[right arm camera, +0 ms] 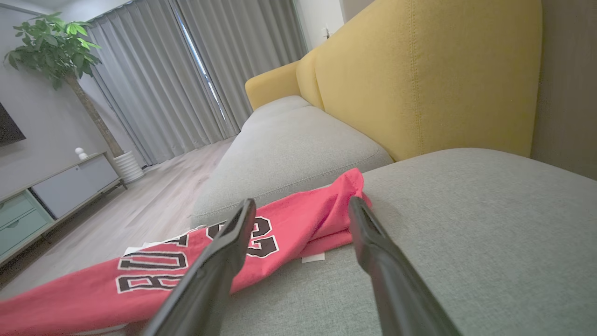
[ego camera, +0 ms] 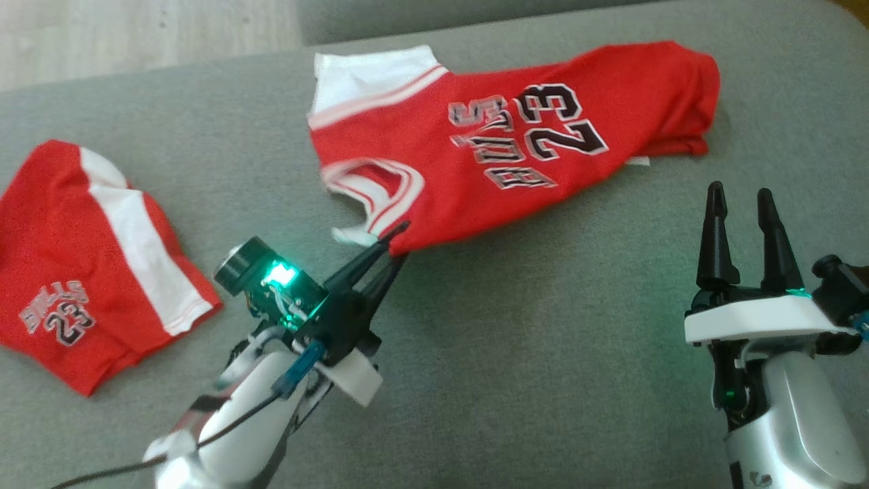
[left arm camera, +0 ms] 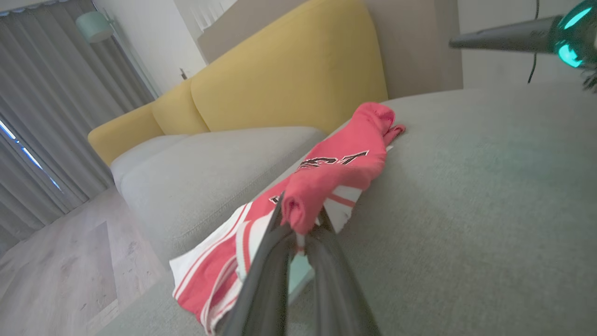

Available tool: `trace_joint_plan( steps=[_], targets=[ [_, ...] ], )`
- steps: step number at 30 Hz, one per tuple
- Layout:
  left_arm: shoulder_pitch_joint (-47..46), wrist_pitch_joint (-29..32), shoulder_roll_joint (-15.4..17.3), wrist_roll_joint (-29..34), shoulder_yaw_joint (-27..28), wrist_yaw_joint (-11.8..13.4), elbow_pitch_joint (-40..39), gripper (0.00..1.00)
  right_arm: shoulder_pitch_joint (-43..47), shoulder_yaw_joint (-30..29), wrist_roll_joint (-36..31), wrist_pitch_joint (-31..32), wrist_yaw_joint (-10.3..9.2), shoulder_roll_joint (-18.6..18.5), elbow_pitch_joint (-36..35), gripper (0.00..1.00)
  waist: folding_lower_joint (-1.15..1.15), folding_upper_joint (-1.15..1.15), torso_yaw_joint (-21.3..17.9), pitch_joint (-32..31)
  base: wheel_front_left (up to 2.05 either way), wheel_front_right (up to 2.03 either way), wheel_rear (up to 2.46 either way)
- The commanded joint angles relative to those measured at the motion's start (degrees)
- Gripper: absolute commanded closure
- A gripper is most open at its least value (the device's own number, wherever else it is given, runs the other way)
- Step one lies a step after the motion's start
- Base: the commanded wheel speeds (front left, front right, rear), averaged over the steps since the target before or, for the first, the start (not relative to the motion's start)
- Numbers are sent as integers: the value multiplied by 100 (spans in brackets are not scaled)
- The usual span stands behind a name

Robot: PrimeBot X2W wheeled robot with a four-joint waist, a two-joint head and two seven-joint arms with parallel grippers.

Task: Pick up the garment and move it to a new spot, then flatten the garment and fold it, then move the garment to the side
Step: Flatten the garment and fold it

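- Lying crumpled on the grey sofa cushion point(ego camera: 543, 339), the red jersey point(ego camera: 516, 142) stretches from the middle of the head view to its upper right.
- It carries black, white-edged lettering and the number 23, which read sideways from the robot's head.
- White bands trim its armhole, and a white panel shows at its far left end.
- Its right end is bunched into soft folds.
- The left claw point(ego camera: 397, 241) has its fingers pressed together, pinching a small wad of red cloth at the jersey's near edge, just beside the trimmed armhole.
- The right claw point(ego camera: 740, 204) stands spread wide, holding nothing, near the jersey's right end but apart from it.
- Matching red shorts point(ego camera: 61, 258) lie well apart on the left.
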Motion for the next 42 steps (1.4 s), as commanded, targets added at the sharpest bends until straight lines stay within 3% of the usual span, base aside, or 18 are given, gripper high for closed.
trace_joint_plan(
  steps=[1, 5, 8, 11, 17, 26, 27, 28, 36, 42],
  targets=[
    [5, -47, 220, -126, 150, -49, -461, 100, -122, 107, 33, -69, -4, -25, -139, 0, 0, 0, 119, -146, 0, 0, 0],
    [179, 243, 363, -702, 377, -163, -1350, 100, -94, 123, 58, -72, -4, -25, -93, 0, 0, 0, 182, -225, 0, 0, 0],
    [136, 496, 433, -1062, 590, -200, -1588, 100, -115, 160, 73, -72, -4, -25, -95, 0, 0, 0, 161, -193, 0, 0, 0],
    [-72, 1109, 739, -1347, 708, -262, -1533, 100, -185, 239, 99, -73, -4, -25, -82, 0, 0, 0, 69, -79, 0, 0, 0],
    [-774, 1962, 1090, -2127, 739, -327, -615, 100, -438, 503, 147, -75, -4, -25, -66, 0, 0, 0, -245, 290, 0, 0, 0],
    [-1966, 2002, 1531, -2602, 254, -335, 1133, 100, -750, 816, 268, -76, -4, -25, -201, 0, 0, 0, -585, 763, 0, 0, 0],
    [-2065, 1967, 1537, -2618, 207, -335, 1315, 37, -756, 825, 269, -76, -4, -25, -208, 0, 0, 0, -584, 782, 0, 0, 0],
    [-2155, 1929, 1530, -2627, 178, -335, 1498, 0, -760, 834, 271, -76, -4, -25, -213, 0, 0, 0, -576, 795, 0, 0, 0],
    [-2386, 1115, 1264, -2661, 52, -267, 2305, 0, -691, 712, 168, -76, -4, -25, -170, 0, 0, 0, -189, 620, 0, 0, 0],
    [-1999, 416, 1045, -2843, 199, -58, 2220, 0, -535, 443, 9, -76, -4, -25, -111, 0, 0, 0, 296, 330, 0, 0, 0]
  ],
)
